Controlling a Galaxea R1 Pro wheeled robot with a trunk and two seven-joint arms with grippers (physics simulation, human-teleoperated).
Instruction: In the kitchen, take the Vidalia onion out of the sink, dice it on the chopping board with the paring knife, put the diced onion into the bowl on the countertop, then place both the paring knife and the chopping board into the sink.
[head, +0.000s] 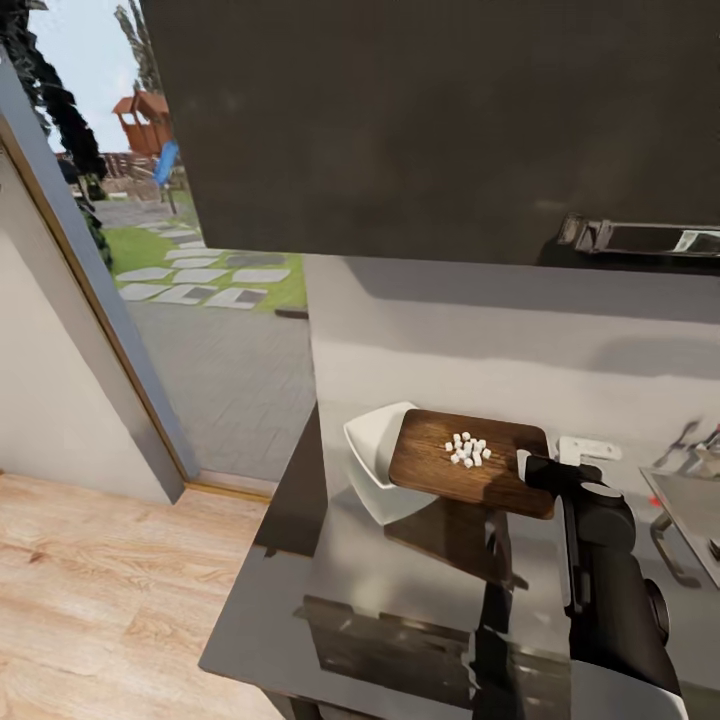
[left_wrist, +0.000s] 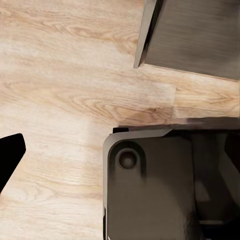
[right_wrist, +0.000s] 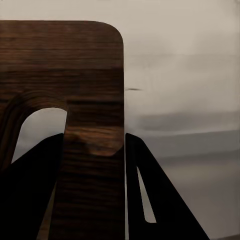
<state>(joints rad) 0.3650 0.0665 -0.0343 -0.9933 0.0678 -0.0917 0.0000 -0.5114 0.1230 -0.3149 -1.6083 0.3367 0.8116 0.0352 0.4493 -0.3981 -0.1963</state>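
My right gripper (head: 533, 467) is shut on the handle-slot end of the brown chopping board (head: 440, 470) and holds it above the grey countertop (head: 330, 610). A small pile of white diced onion (head: 467, 449) lies near the board's middle. The board's far end overlaps the white bowl (head: 372, 442), which sits on the countertop at its left. In the right wrist view the board (right_wrist: 90, 75) stands between my dark fingers (right_wrist: 150, 200). At the right edge are the sink (head: 690, 515) and the chrome tap (head: 684, 437). The paring knife is out of view. One finger (left_wrist: 10, 157) of my left gripper hangs over the wood floor.
Dark wall cabinets (head: 430, 120) hang above the counter. Tall glass doors (head: 200, 300) and pale wood floor (head: 100, 600) lie to the left. A small white fitting (head: 590, 448) sits behind the board. The robot's dark base (left_wrist: 165, 190) is below the left arm.
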